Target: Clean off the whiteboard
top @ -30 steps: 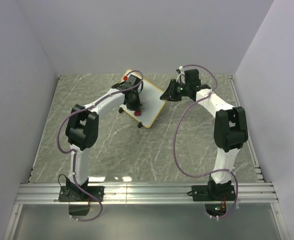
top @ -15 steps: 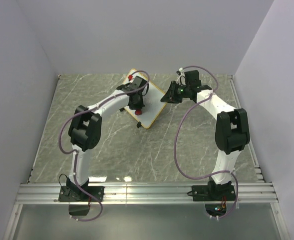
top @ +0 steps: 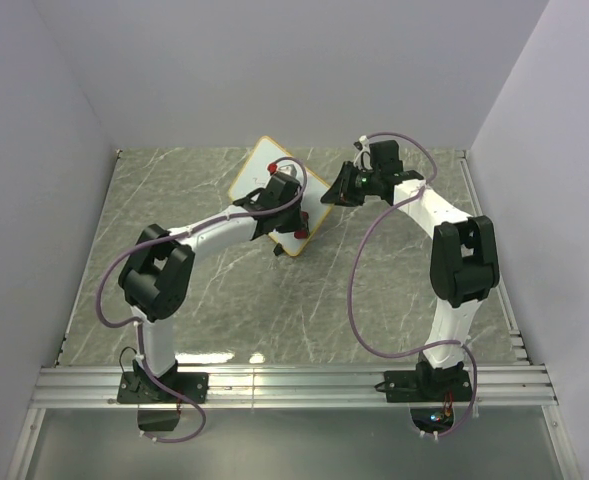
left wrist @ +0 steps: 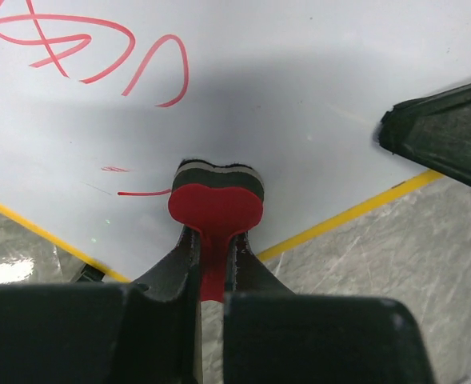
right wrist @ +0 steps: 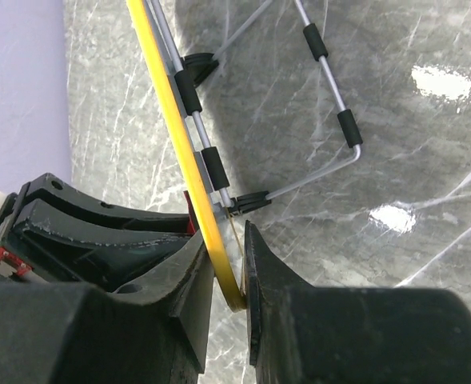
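The whiteboard (top: 259, 172), white with a yellow frame, stands tilted at the back middle of the table. Red scribbles (left wrist: 83, 44) and a short red stroke (left wrist: 143, 193) show on its face (left wrist: 299, 88). My left gripper (top: 292, 226) is shut on the red-and-black eraser (left wrist: 217, 200), whose black felt presses on the board near its lower yellow edge. My right gripper (top: 332, 192) is shut on the board's right corner; the yellow frame (right wrist: 189, 160) sits between its jaws. The wire stand (right wrist: 331, 104) shows behind the board.
The grey marbled tabletop (top: 274, 310) lies all round the board. Lilac walls close the back and both sides. A metal rail (top: 294, 385) runs along the near edge by the arm bases.
My left gripper has slid the eraser to the right across the lower part of the board. The board's upper left part now shows uncovered. The right gripper has stayed put.
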You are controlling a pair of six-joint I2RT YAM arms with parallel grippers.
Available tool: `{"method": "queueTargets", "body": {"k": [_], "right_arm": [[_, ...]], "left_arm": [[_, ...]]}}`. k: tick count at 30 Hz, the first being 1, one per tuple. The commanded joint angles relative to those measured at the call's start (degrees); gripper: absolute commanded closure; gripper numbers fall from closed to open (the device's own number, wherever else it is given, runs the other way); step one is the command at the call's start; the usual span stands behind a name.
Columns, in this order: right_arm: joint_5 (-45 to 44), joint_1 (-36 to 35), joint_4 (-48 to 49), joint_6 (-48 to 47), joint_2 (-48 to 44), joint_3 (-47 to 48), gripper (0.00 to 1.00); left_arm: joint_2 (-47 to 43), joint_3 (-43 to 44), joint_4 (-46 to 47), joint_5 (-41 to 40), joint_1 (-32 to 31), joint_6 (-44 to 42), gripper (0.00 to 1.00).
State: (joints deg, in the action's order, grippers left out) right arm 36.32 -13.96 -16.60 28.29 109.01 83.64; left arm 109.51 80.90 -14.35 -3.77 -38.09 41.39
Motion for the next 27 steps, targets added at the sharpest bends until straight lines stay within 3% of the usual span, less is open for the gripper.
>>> {"method": "queueTargets", "body": {"k": [1, 6, 12, 20, 27], "right_arm": [[4.4, -2.8, -2.7, 3.3, -0.7, 1.2, 1.0], [4.4, -3.2, -3.6, 3.0, -1.3, 1.4, 1.0], [4.3, -3.5, -6.9, 1.1, -0.6, 4.0, 1.0], [3.9, -3.6, -7.7, 0.6, 0.1, 4.6, 1.0], [4.6, -3.8, -6.7, 0.9, 0.5, 3.3, 1.0]], "left_arm": [[1.5, -3.8, 8.4, 4.5, 2.3, 1.3, 1.0], [1.2, -10.1, 12.8, 5.7, 10.6, 1.9, 1.0], [3.1, -11.1, 15.4, 8.1, 14.1, 2.4, 1.0], [3.4, -5.1, 14.5, 10.1, 11.1, 3.2, 1.0], [6.2, 7.9, 8.4, 10.8, 4.6, 2.7, 1.0]]}}
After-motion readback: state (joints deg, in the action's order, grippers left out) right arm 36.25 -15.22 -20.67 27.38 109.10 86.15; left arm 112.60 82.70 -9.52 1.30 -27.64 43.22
